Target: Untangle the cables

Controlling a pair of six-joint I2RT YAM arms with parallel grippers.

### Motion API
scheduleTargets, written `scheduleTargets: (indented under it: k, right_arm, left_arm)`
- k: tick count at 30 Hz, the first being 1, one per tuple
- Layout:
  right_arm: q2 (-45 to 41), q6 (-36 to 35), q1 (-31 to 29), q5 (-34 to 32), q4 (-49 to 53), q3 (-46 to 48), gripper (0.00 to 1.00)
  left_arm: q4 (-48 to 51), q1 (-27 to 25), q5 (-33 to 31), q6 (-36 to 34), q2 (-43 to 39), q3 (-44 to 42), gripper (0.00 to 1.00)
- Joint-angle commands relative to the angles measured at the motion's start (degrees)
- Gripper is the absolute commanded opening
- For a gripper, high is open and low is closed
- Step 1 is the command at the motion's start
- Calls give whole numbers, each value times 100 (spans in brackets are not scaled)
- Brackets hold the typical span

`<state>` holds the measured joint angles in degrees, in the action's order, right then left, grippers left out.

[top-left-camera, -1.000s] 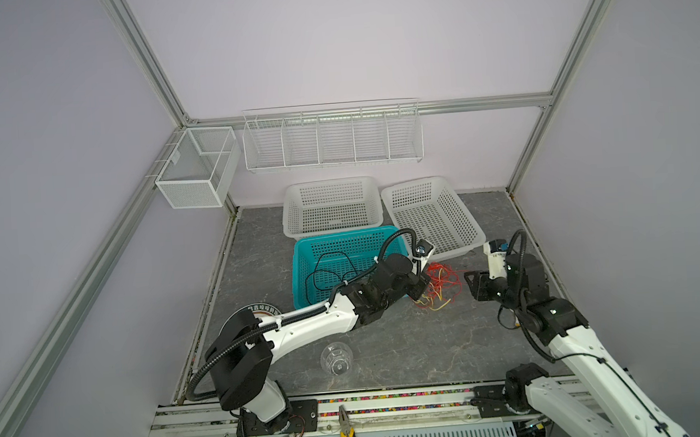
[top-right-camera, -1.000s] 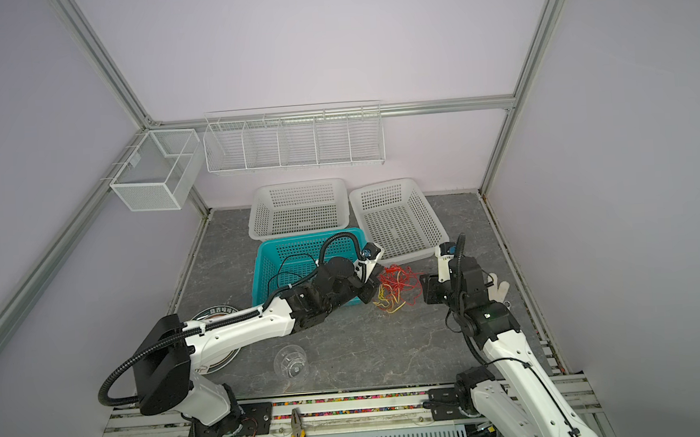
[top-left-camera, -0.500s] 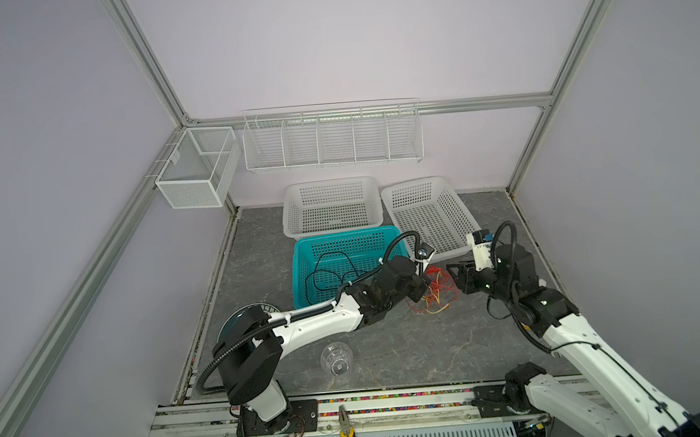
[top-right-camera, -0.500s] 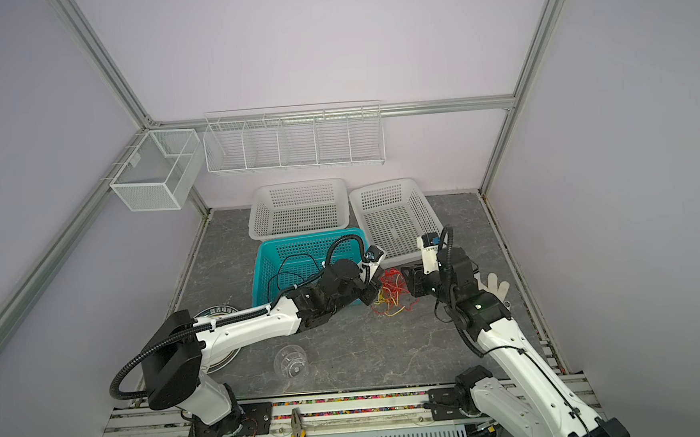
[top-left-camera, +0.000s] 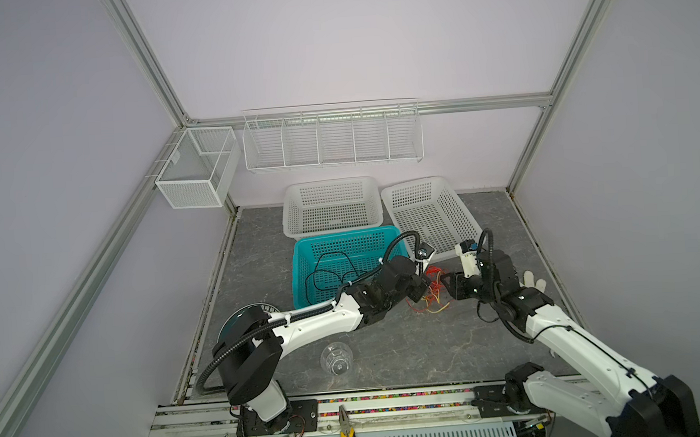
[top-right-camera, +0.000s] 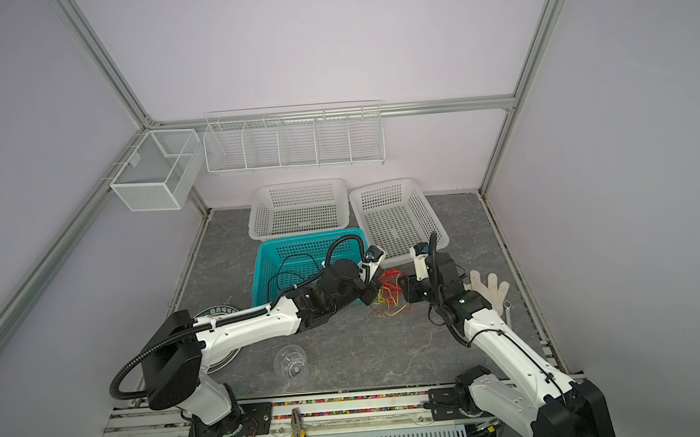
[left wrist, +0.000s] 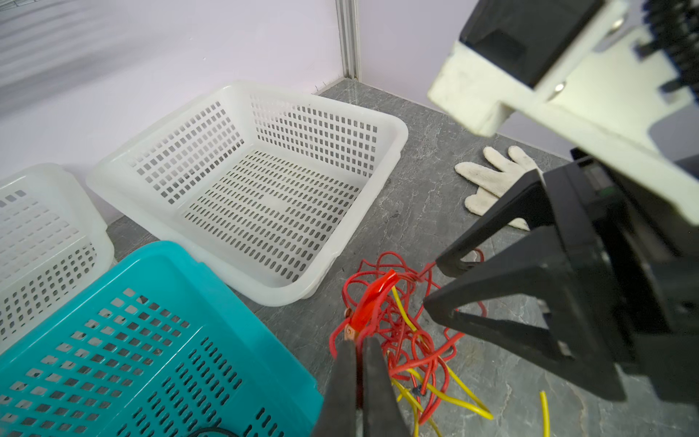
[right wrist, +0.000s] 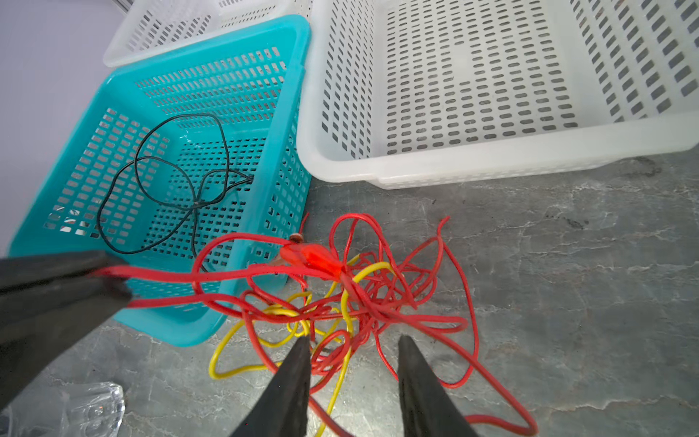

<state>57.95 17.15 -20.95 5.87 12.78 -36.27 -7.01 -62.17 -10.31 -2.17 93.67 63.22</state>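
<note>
A tangle of thin red and yellow cables (top-left-camera: 434, 295) (top-right-camera: 389, 295) lies on the grey table just right of the teal basket. My left gripper (left wrist: 359, 342) (top-left-camera: 424, 285) is shut on a red strand at the tangle's left edge, beside a red alligator clip (left wrist: 372, 299) (right wrist: 314, 257). The strand runs taut from the gripper to the pile in the right wrist view. My right gripper (right wrist: 351, 340) (top-right-camera: 405, 291) stands open at the tangle's right side, red and yellow loops (right wrist: 340, 299) lying between its fingers. A black cable (right wrist: 181, 181) (top-left-camera: 330, 270) lies loose inside the teal basket.
The teal basket (top-left-camera: 301, 272) stands left of the tangle, with two white baskets (top-left-camera: 330, 187) (top-left-camera: 388, 192) behind. A white glove (top-right-camera: 488, 288) lies right of my right arm. A clear cup (top-left-camera: 336, 357) stands upright near the front; yellow-handled pliers (top-left-camera: 347, 436) rest on the front rail.
My right gripper has moved slightly left at the tangle's right edge. My left gripper has kept its grip on the red strand in about the same place.
</note>
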Motion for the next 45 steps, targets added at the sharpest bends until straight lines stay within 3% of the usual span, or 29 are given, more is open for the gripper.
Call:
scheduleTargets:
  k: [1, 13, 18, 25, 36, 45]
  right_arm:
    - [82, 1, 59, 118, -310, -77, 42]
    - [686, -114, 307, 712, -275, -508, 45]
    - [977, -426, 361, 1265, -274, -624, 58]
    - [1353, -787, 313, 1846, -425, -688, 58]
    - [847, -985, 295, 1540, -257, -399, 58]
    - [69, -1055, 276, 504, -282, 18, 58]
  left_arm:
    - [-126, -23, 144, 9, -103, 138, 0]
    - [-200, -23, 237, -134, -235, -15, 0]
    - [-213, -23, 248, -138, -244, -20, 0]
    - [-214, -23, 246, -212, -241, 38, 0]
    - [-203, -23, 225, -234, -215, 71, 0]
    - [-117, -23, 467, -403, -317, 138, 0]
